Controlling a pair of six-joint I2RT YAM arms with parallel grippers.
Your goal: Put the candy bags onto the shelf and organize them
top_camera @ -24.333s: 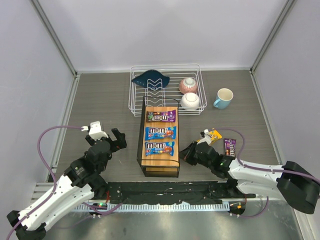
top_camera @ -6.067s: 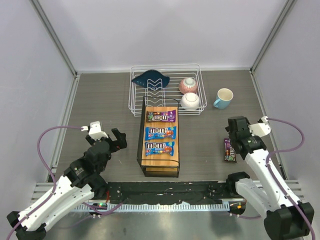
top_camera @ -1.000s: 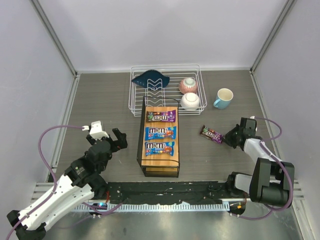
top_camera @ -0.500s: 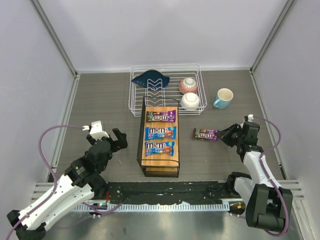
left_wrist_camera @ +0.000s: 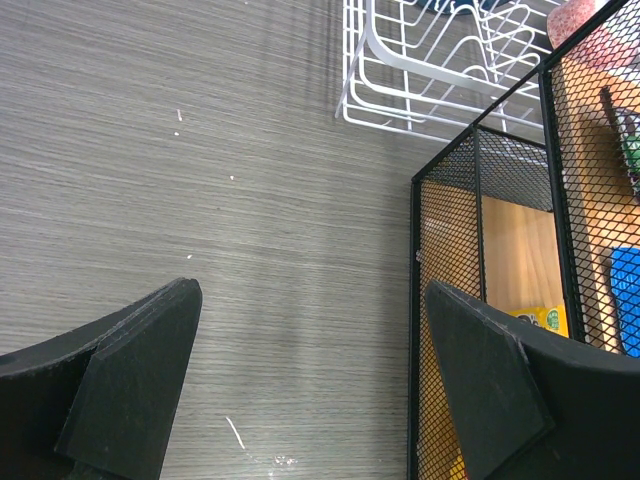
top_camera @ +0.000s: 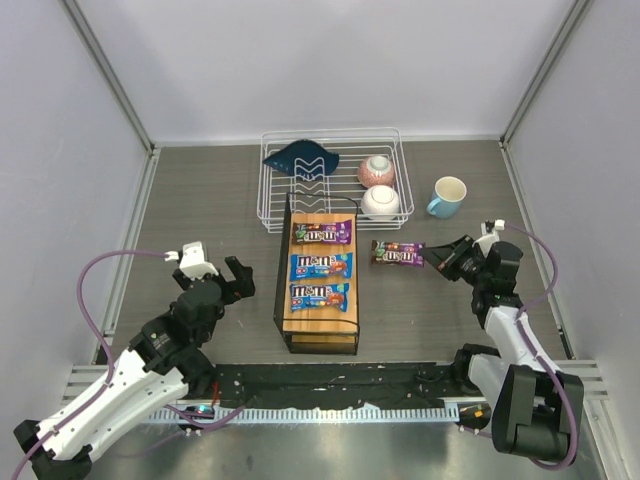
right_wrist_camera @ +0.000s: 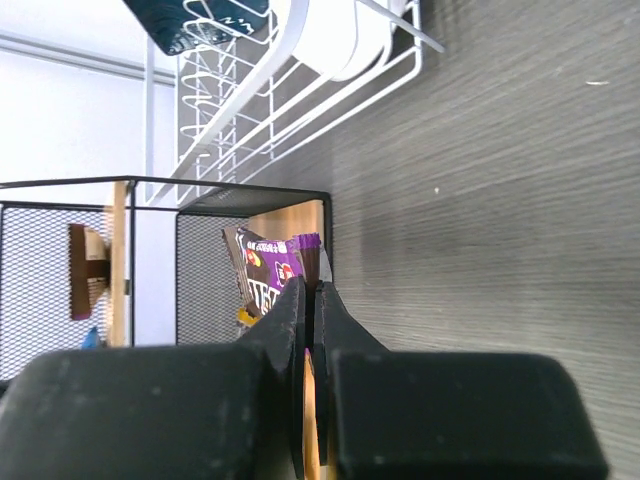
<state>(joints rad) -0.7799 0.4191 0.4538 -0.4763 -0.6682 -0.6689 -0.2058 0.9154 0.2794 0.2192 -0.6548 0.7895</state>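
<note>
The shelf (top_camera: 320,319) has a black frame and a wooden top. Its top carries one purple candy bag (top_camera: 321,233) and two blue candy bags (top_camera: 321,265). My right gripper (top_camera: 437,260) is shut on the end of another purple candy bag (top_camera: 398,253), held above the table just right of the shelf. In the right wrist view that bag (right_wrist_camera: 268,268) sticks out past my shut right gripper (right_wrist_camera: 311,298) toward the shelf's mesh side (right_wrist_camera: 210,270). My left gripper (top_camera: 212,278) is open and empty, left of the shelf (left_wrist_camera: 478,300). A yellow bag (left_wrist_camera: 530,320) lies on the lower level.
A white wire dish rack (top_camera: 332,178) behind the shelf holds a dark blue dish and two bowls. A teal mug (top_camera: 447,196) stands to the right of the rack. Grey walls enclose the table on three sides.
My right gripper has carried the purple bag leftward and away from me, closer to the shelf's right side. The left arm has not moved.
</note>
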